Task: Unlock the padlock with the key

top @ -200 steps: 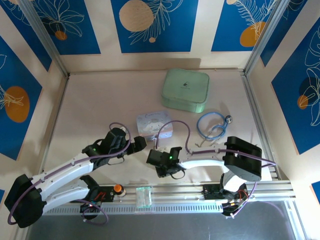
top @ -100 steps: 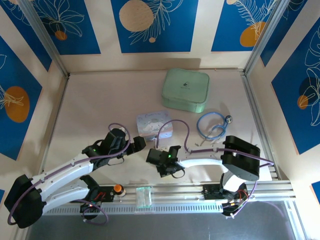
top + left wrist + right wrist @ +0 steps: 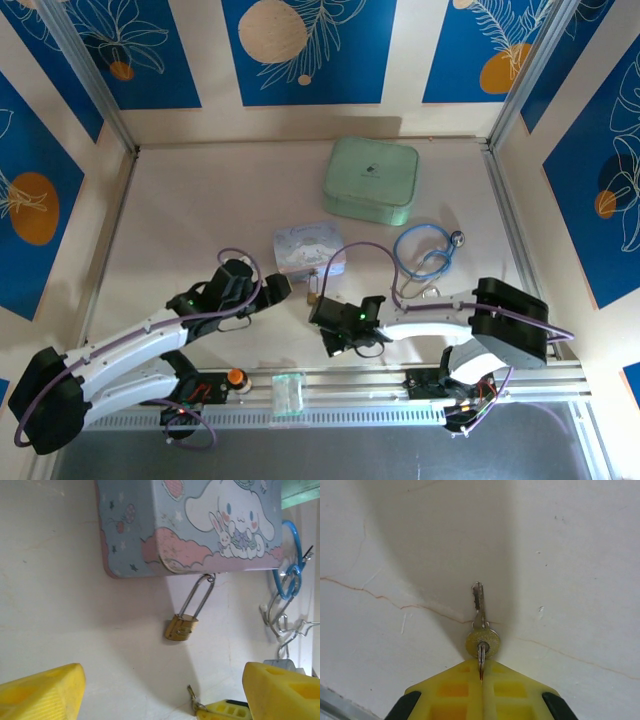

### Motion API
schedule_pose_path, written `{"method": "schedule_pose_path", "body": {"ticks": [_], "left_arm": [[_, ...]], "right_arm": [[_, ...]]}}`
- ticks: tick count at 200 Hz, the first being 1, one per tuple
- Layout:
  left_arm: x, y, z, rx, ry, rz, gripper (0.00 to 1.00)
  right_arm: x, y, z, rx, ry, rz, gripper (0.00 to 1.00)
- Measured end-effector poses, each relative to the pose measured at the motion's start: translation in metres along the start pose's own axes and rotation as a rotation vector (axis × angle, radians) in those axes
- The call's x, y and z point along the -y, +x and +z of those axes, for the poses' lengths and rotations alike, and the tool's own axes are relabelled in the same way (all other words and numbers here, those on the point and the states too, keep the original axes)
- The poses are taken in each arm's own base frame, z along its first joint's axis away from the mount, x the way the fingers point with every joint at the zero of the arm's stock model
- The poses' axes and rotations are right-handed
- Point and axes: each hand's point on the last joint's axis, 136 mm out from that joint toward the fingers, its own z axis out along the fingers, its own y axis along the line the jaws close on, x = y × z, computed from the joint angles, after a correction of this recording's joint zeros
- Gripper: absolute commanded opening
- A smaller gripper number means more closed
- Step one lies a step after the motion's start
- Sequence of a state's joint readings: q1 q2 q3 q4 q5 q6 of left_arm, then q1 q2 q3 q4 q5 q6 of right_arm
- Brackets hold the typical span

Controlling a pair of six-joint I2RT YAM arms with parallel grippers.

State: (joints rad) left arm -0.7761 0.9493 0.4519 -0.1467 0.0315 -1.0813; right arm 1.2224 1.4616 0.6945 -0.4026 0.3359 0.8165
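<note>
The small brass padlock hangs by its thin silver shackle from the front latch of the pastel cartoon tin, its body resting on the table. In the top view the padlock lies between both grippers. My left gripper is open, its yellow fingers wide apart, short of the padlock, with nothing between them. My right gripper is shut on the ring of the silvery key, whose blade points away over the table. That key sits just below the padlock.
A mint green box stands at the back of the table. A blue stethoscope lies right of the tin. The left gripper and right gripper are close together near the front rail.
The right gripper's fingers have closed on the key's ring, and the right arm has shifted a little to the right. The left arm has barely moved.
</note>
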Motion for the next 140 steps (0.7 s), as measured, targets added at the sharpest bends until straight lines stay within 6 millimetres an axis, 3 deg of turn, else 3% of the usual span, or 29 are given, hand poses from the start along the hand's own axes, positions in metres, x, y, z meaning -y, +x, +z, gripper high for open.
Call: {"method": "schedule_pose_path", "body": {"ticks": [41,65,101,140], "left_arm": [[0.013,0.015,0.007,-0.004,0.088,-0.109,0.79],[0.012,0.027,0.011,-0.011,0.121,-0.206,0.78],[0.018,0.029,0.011,0.018,0.152,-0.343,0.78],[0.018,0.038,0.015,-0.002,0.168,-0.541,0.87]], "right_arm": [[0.011,-0.004,-0.004,0.036,-0.057,-0.011,0.00],[0.005,-0.015,-0.012,0.077,-0.112,-0.020,0.00],[-0.003,-0.027,-0.020,0.118,-0.179,-0.022,0.00],[-0.006,-0.027,-0.021,0.116,-0.196,-0.023,0.00]]}}
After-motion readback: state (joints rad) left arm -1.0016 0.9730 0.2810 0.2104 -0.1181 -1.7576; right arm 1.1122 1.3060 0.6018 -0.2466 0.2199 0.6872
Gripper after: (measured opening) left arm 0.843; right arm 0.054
